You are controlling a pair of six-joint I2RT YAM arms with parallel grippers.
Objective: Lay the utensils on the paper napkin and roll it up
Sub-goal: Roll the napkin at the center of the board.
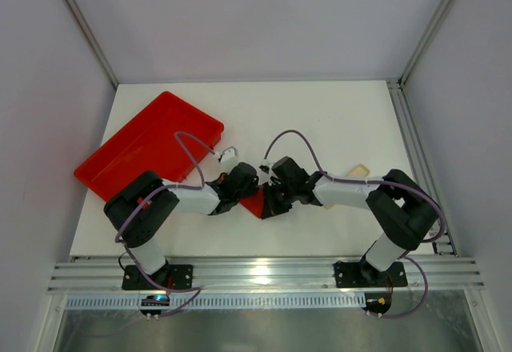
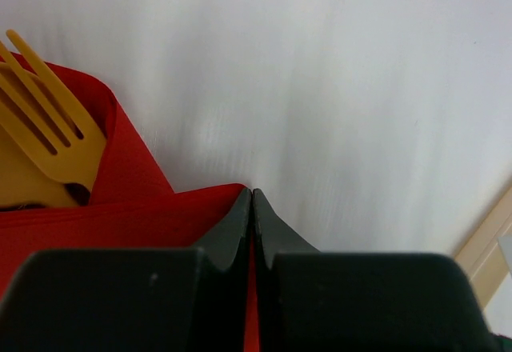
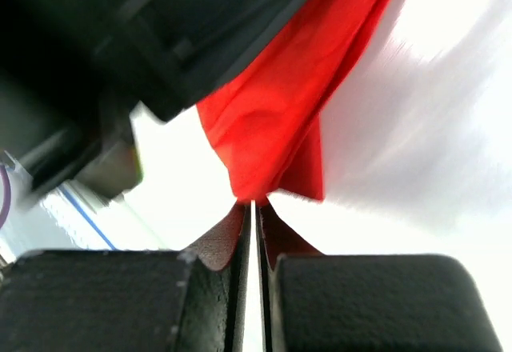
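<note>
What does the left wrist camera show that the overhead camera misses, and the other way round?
Only the left wrist: a tan fork tucked inside the fold of the paper napkin, with the left gripper shut on its edge. Only the overhead: the red tray, both arms, the right gripper, and a pale piece lying on the table. Both: the red napkin and the left gripper.

A red plastic tray [image 1: 140, 140] with a raised rim sits askew at the far-left corner of the white bench [image 1: 344, 120] — one corner juts past the left edge. An aluminium rail [image 1: 264, 276] lines the near edge.
</note>
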